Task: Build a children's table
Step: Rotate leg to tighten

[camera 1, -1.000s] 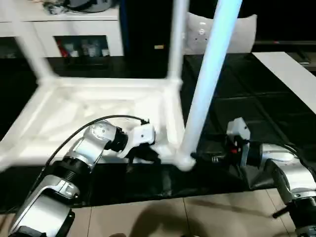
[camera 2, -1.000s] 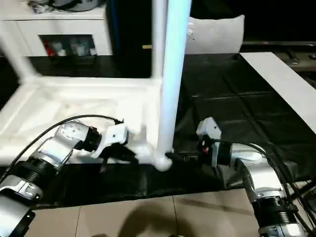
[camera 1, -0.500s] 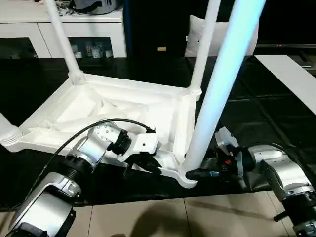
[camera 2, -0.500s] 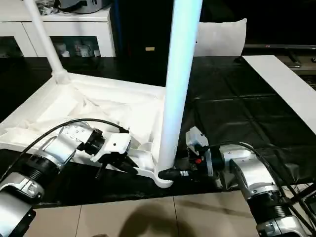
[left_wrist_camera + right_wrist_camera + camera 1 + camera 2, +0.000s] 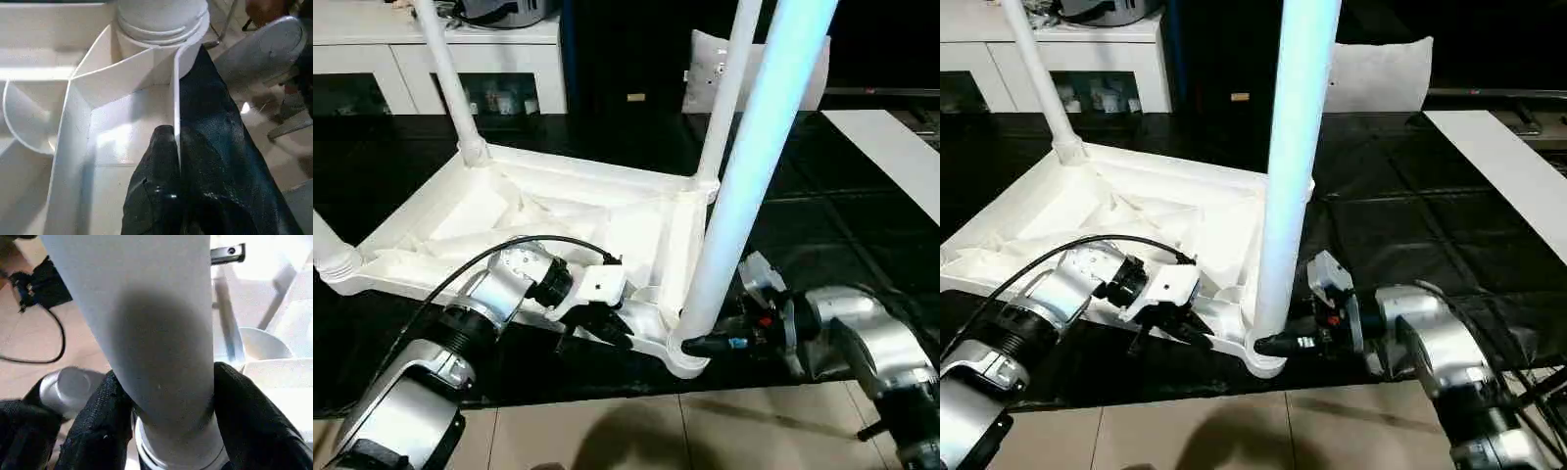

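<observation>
A: Looking down from the head, what surrounds the children's table [image 5: 558, 211]?

B: It lies upside down on a black sheet [image 5: 822, 215] on a table, legs up. Behind stand a white cabinet [image 5: 470, 59] and a pale cushion [image 5: 705, 78]. The near leg [image 5: 744, 186], a smooth tapered tube, hides part of the view.

A: Left wrist view?

B: The left gripper [image 5: 174, 147] has its fingers pressed together on a thin rib of the ribbed underside, beside the round corner socket [image 5: 161, 19].

A: Right wrist?

B: The right gripper [image 5: 166, 396] has textured black fingers [image 5: 244, 411] pinching the near leg at its base.

A: Changes?

B: A second ago they stood wider; the top's far edge still looks about as high in the picture.
</observation>
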### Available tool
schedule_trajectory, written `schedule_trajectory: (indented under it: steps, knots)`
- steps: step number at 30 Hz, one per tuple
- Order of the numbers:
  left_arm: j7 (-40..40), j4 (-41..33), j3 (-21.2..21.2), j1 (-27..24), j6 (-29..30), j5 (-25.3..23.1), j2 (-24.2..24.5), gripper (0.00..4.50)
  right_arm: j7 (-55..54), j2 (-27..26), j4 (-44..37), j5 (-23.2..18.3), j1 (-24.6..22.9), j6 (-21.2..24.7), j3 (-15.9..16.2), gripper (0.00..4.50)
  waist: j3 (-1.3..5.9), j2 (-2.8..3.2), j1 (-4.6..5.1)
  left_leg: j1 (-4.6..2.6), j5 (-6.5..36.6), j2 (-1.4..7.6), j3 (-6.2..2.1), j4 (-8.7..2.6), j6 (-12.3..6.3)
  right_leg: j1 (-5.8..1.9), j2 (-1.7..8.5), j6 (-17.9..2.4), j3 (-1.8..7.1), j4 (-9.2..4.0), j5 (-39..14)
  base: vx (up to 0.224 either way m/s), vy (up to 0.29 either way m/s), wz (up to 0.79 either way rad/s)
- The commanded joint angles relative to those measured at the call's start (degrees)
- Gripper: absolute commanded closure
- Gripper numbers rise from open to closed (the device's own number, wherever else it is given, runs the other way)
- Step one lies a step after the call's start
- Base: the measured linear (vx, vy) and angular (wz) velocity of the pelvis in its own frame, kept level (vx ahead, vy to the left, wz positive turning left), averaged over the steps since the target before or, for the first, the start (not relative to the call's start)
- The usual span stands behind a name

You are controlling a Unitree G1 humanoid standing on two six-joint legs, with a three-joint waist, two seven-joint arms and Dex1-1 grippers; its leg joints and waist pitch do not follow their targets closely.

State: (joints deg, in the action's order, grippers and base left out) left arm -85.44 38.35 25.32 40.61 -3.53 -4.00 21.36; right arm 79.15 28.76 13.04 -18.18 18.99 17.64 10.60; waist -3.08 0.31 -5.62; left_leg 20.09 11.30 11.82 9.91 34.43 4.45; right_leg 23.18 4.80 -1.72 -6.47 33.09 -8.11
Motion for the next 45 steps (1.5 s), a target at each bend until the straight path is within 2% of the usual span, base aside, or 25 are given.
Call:
schedule_trajectory:
  steps: [1, 2, 4, 5, 8, 9, 11, 13, 16, 17, 20, 21, 22, 24, 26, 27, 29, 30, 31, 33, 36, 38, 39, 42, 45]
  knots:
    - [4.42, -1.33, -1.29, 0.23, 3.54, -0.02, -1.04, 4.5, -3.01, -1.87, -2.6, -1.63, -0.78, 2.48, 0.34, 2.43, 3.89, -0.02, 0.27, -0.45, 12.27, 1.61, -0.16, -4.25, -2.7, -3.09, 3.64, -7.89, 2.68, -4.65, -24.11, 0.0, 0.0, 0.0]
    - [6.45, -2.06, -2.21, -0.03, 5.98, 0.24, -1.64, 4.5, -6.93, -3.48, -3.2, -0.92, -1.2, 3.23, -0.19, 2.43, 3.8, -0.17, 0.59, -0.44, 13.09, 1.5, -0.27, -4.33, -2.04, -3.18, 3.71, -7.27, 2.6, -4.68, -25.95, 0.0, 0.0, 0.0]
    - [11.6, -3.8, -3.8, -0.45, 10.51, 0.16, -3.22, 4.5, -17.58, -8.44, -3.16, 0.85, -1.32, 4.89, -2.11, 2.43, 3.51, -0.05, 1.26, -0.55, 14.43, 1.21, -0.38, -4.27, -1.15, -2.75, 3.64, -5.99, 2.28, -5.16, -30.01, 0.0, 0.0, 0.0]
    - [12.85, -4.39, -4.11, -0.62, 11.62, 0.1, -3.64, 4.5, -20.24, -9.8, -3.07, 1.22, -1.32, 5.29, -2.65, 2.43, 3.56, -0.31, 1.97, -0.52, 15.41, 0.69, -0.57, -4.05, -0.48, -2.99, 3.73, -4.08, 1.63, -5.81, -33.82, 0.0, 0.0, 0.0]
    - [18.46, -5.91, -5.89, -0.46, 16.19, 0.5, -6.56, 4.5, -30.43, -15.05, -1.1, 3.49, -0.27, 5.73, -4.37, 2.46, 3.52, -0.23, 3.7, -0.19, 16.43, 0.6, -0.82, -3.97, -0.64, -2.97, 3.63, -2.3, 0.97, -6.44, -35.05, 0.0, 0.0, 0.0]
    - [22.76, -5.82, -7.09, 0.28, 19.21, 0.42, -8.87, 4.5, -36.7, -18.05, 1.17, 4.67, 0.94, 5.48, -5.76, 2.46, 3.55, -0.36, 4.32, -0.15, 16.75, 0.47, -0.83, -3.79, -0.94, -2.82, 3.71, -2.23, 0.79, -6.54, -35.27, 0.0, 0.0, 0.0]
    - [25.04, -5.66, -7.77, 0.7, 20.92, 0.45, -10.18, 4.5, -39.84, -19.37, 2.57, 5.36, 1.74, 5.37, -6.38, 2.46, 3.6, -0.19, 4.8, -0.28, 16.8, 0.32, -0.8, -3.62, -1.06, -2.62, 3.75, -2.36, 0.61, -6.78, -35.44, 0.0, 0.0, 0.0]
    - [29.49, -5.59, -9.09, 1.37, 23.47, 0.39, -12.6, 4.5, -45.22, -21.63, 4.62, 6.28, 3.03, 5.53, -7.54, 2.5, 3.69, -0.16, 5.52, -0.1, 16.14, 0.18, -0.67, -3.52, -2.16, -2.77, 3.58, -2.53, 0.66, -6.81, -34.08, 0.0, 0.0, 0.0]
    - [39.15, -4.87, -11.34, 2.72, 25.17, -0.67, -16.81, 4.5, -55.16, -26.28, 8.15, 7.76, 5.45, 4.81, -10.49, 2.5, 3.93, -0.11, 5.96, 0.05, 14.82, 0.46, -0.83, -3.75, -2.34, -2.82, 3.54, -4.3, 0.85, -6.25, -30.64, 0.0, 0.0, 0.0]
    - [39.6, -4.81, -11.41, 2.79, 25.16, -0.77, -16.97, 4.5, -55.56, -26.49, 8.28, 7.84, 5.54, 4.62, -10.61, 2.5, 3.95, -0.09, 6.09, 0.14, 14.26, 0.57, -0.75, -3.77, -2.59, -2.74, 3.58, -5.1, 1.12, -6.01, -28.96, 0.0, 0.0, 0.0]
    - [41.8, -4.85, -11.62, 3.01, 24.58, -1.2, -17.82, 4.5, -58.29, -27.56, 8.79, 8.86, 5.45, 2.02, -11.6, 2.5, 4.39, -0.17, 5.79, 0.7, 10.55, 0.7, -0.65, -3.8, -3.99, -3.4, 3.65, -6.99, 1.67, -5.02, -22.3, 0.0, 0.0, 0.0]
    - [41.89, -5.12, -11.53, 2.95, 24.6, -1.35, -17.84, 4.5, -59.12, -27.68, 8.88, 9.33, 5.34, 1.32, -11.78, 1.95, 4.41, -0.15, 5.73, 0.8, 9.75, 0.8, -0.63, -3.84, -4.26, -3.42, 3.61, -7.45, 1.74, -4.8, -20.81, 0.0, 0.0, 0.0]
    - [41.92, -5.19, -11.51, 2.93, 24.61, -1.38, -17.85, 4.5, -59.34, -27.72, 8.9, 9.45, 5.31, 1.14, -11.83, 1.81, 4.52, -0.18, 5.62, 0.83, 8.16, 0.89, -0.54, -3.79, -4.71, -3.46, 3.62, -8.45, 1.88, -4.44, -18.15, 0.0, 0.0, 0.0]
    - [40.24, -6.23, -10.42, 2.15, 23.63, -2.21, -16.61, 4.5, -60.53, -27.71, 8.29, 9.1, 4.51, -1.23, -13.56, 1.72, 4.6, 0.07, 5.3, 0.84, 6.06, 0.92, -0.44, -3.76, -5.55, -3.67, 3.73, -10.35, 2.15, -3.84, -13.82, 0.0, 0.0, 0.0]
    - [38.65, -6.82, -9.75, 1.35, 22.75, -2.32, -15.34, 4.5, -59.17, -26.57, 7.23, 8.55, 3.85, -2.12, -14.38, 1.59, 4.6, -0.09, 5.17, 0.95, 5.71, 0.88, -0.35, -3.71, -6.0, -3.78, 3.68, -10.97, 2.26, -3.61, -12.26, 0.0, 0.0, 0.0]
    - [38.08, -7.02, -9.5, 1.01, 22.39, -2.25, -14.78, 4.5, -58.58, -26.05, 6.8, 8.48, 3.57, -2.38, -14.52, 1.4, 4.64, 0.31, 5.09, 0.91, 5.6, 0.96, -0.42, -3.72, -6.0, -3.84, 3.72, -11.27, 2.3, -3.39, -11.7, 0.0, 0.0, 0.0]
    - [36.05, -7.25, -8.81, 0.31, 20.9, -2.16, -13.38, 4.5, -55.94, -24.54, 5.47, 7.87, 2.69, -2.85, -14.58, 1.38, 4.89, 0.13, 4.88, 1.18, 3.27, 0.93, -0.32, -3.43, -7.11, -3.95, 3.57, -12.23, 2.46, -2.88, -7.34, 0.0, 0.0, 0.0]
    - [35.41, -7.3, -8.65, 0.04, 20.63, -2.09, -12.79, 4.5, -54.69, -23.74, 4.81, 7.57, 2.23, -2.99, -14.53, 1.12, 4.77, 0.14, 4.73, 1.08, 3.56, 0.98, -0.26, -3.48, -7.53, -3.88, 3.59, -12.63, 2.44, -2.87, -7.16, 0.0, 0.0, 0.0]
    - [33.04, -7.41, -8.08, -0.46, 19.28, -1.78, -11.69, 4.5, -51.94, -21.89, 3.78, 7.22, 1.4, -3.85, -14.21, 1.12, 4.71, 0.17, 4.66, 0.98, 4.03, 1.03, -0.23, -3.5, -7.47, -3.83, 3.6, -12.72, 2.43, -2.92, -7.61, 0.0, 0.0, 0.0]
    - [30.38, -7.05, -7.49, -1.05, 17.8, -1.69, -10.15, 4.5, -47.79, -18.81, 2.41, 6.71, 0.22, -5.15, -13.81, 0.95, 4.57, 0.04, 4.34, 0.91, 5.77, 1.06, -0.2, -3.58, -7.37, -3.96, 3.7, -12.08, 2.38, -3.31, -10.3, 0.0, 0.0, 0.0]
    - [26.63, -6.66, -6.57, -1.69, 14.72, -1.02, -8.56, 4.5, -42.02, -15.15, 0.82, 5.53, -0.95, -5.39, -13.08, 0.57, 4.31, -0.04, 3.99, 0.64, 8.03, 1.2, -0.1, -3.74, -6.55, -3.58, 3.59, -10.83, 2.44, -3.75, -14.12, 0.0, 0.0, 0.0]
    - [20.78, -6.06, -5.43, -2.33, 10.39, -0.02, -6.41, 4.5, -32.78, -9.4, -1.72, 4.23, -2.47, -4.77, -11.5, 0.5, 4.28, -0.29, 3.45, 0.6, 8.51, 1.26, -0.09, -3.74, -6.15, -3.72, 3.69, -9.97, 2.53, -3.86, -15.78, 0.0, 0.0, 0.0]
    - [18.9, -5.84, -5.02, -2.49, 9.75, 0.2, -5.7, 4.5, -29.29, -7.43, -2.39, 3.66, -2.85, -4.6, -10.98, 0.5, 4.25, -0.15, 3.02, 0.43, 8.48, 1.45, -0.12, -3.78, -6.2, -3.5, 3.73, -9.94, 2.59, -3.78, -15.73, 0.0, 0.0, 0.0]
    - [15.05, -5.75, -4.16, -3.01, 7.74, 0.88, -4.52, 4.5, -23.67, -4.33, -2.86, 2.55, -3.06, -4.58, -9.98, 0.5, 4.13, -0.24, 2.52, 0.38, 9.84, 1.46, -0.14, -3.84, -6.09, -3.54, 3.78, -9.53, 2.55, -3.91, -17.33, 0.0, 0.0, 0.0]
    - [7.27, -6.15, -2.2, -4.02, 4.0, 2.13, -2.64, 4.5, -12.72, 0.09, -2.34, -0.42, -2.09, -2.94, -7.94, 0.5, 3.9, -0.25, 2.09, -0.06, 12.16, 1.42, -0.02, -3.96, -5.52, -3.34, 3.77, -8.95, 2.45, -4.45, -21.4, 0.0, 0.0, 0.0]
